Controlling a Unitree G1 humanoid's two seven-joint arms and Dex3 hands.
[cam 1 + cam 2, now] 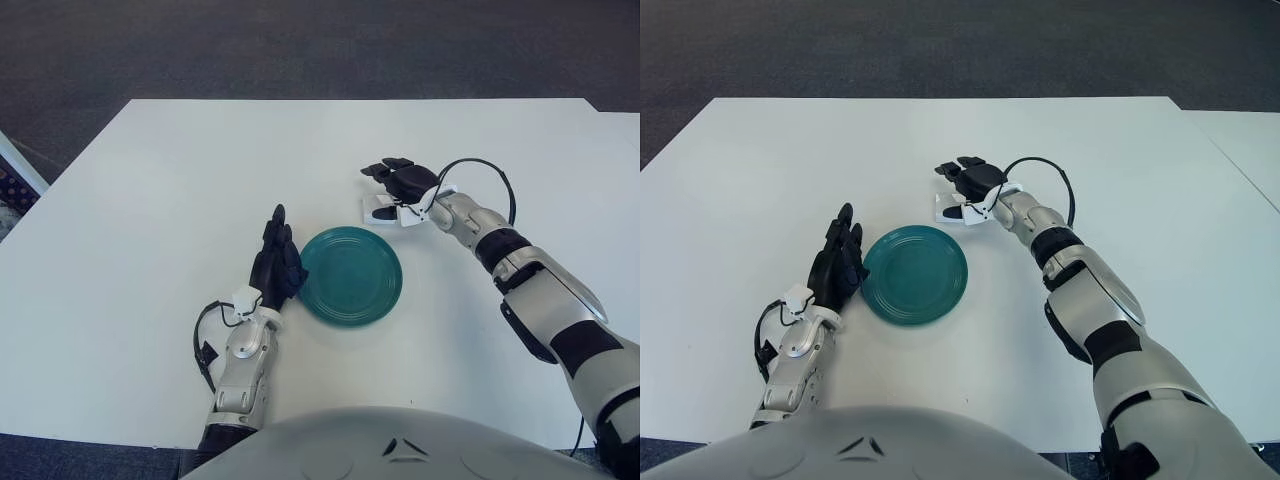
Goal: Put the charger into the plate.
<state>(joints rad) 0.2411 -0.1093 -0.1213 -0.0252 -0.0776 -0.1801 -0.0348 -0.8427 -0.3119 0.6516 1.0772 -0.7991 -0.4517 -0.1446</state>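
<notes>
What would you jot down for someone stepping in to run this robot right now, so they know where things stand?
Right hand: over the white charger, fingers draped across its top; it does not grip it yet.
Left hand: held upright over the table, fingers straight, right beside the left rim of the plate, holding nothing.
Charger: on the white table, just beyond the far right edge of the green plate, apart from it.
Done: the reach to the charger.
Left: secure the grasp, lift, carry it the short way toward the robot, set it in the plate.
</notes>
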